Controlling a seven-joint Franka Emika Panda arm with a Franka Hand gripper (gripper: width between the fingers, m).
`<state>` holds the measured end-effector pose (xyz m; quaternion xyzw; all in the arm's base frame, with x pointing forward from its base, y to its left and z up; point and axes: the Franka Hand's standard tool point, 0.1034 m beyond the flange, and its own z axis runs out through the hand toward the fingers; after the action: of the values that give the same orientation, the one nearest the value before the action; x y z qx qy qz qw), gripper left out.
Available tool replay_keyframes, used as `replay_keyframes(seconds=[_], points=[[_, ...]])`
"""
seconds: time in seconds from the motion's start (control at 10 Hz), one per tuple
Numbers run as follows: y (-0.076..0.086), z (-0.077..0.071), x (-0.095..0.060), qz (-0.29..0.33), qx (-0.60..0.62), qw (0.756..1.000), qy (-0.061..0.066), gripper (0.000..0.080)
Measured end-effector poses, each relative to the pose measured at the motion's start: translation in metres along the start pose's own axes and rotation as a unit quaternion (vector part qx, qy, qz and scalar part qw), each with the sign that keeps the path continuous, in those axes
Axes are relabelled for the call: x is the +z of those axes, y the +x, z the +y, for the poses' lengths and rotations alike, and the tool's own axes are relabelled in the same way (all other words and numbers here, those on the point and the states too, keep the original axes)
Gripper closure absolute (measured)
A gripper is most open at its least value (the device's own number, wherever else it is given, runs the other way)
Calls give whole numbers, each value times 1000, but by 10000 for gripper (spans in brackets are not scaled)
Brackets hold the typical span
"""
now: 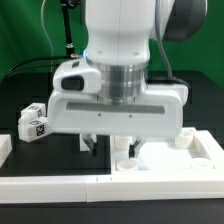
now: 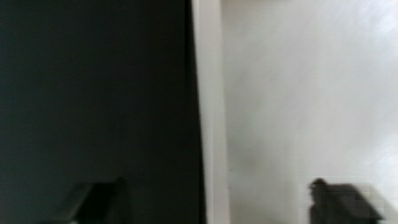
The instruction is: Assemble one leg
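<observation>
— While the arm fills most of the exterior view, can you still find the leg?

— Yes. The leg (image 1: 35,122) lies at the middle left of that frame on the black table (image 1: 20,95), its tag stickers facing the camera. It is well apart from the gripper (image 2: 217,203) and nothing touches it.

— And the jaws?

— Spread wide, pinching nothing. In the wrist view the two dark fingertips (image 2: 98,203) stand far apart, and between them runs the straight edge of the white panel (image 2: 302,100), with dark table on one side of it. The gripper hangs low over that edge, but whether it touches the panel I cannot tell.

— So how far along is it?

— Early, I'd judge. The leg is neither picked up nor seated in the panel. White stubs show under the gripper at lower centre of the exterior view, too unclear to name. The leg must yet be grasped, carried to a corner hole and fixed there.
</observation>
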<state>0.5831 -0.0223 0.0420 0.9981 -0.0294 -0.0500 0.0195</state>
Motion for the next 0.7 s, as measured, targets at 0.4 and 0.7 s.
replay_keyframes(seconds=[0.4, 0.7], points=[[-31, 30, -29, -4, 0, 1000, 11, 151], [-32, 28, -25, -7, -1, 1000, 11, 151]])
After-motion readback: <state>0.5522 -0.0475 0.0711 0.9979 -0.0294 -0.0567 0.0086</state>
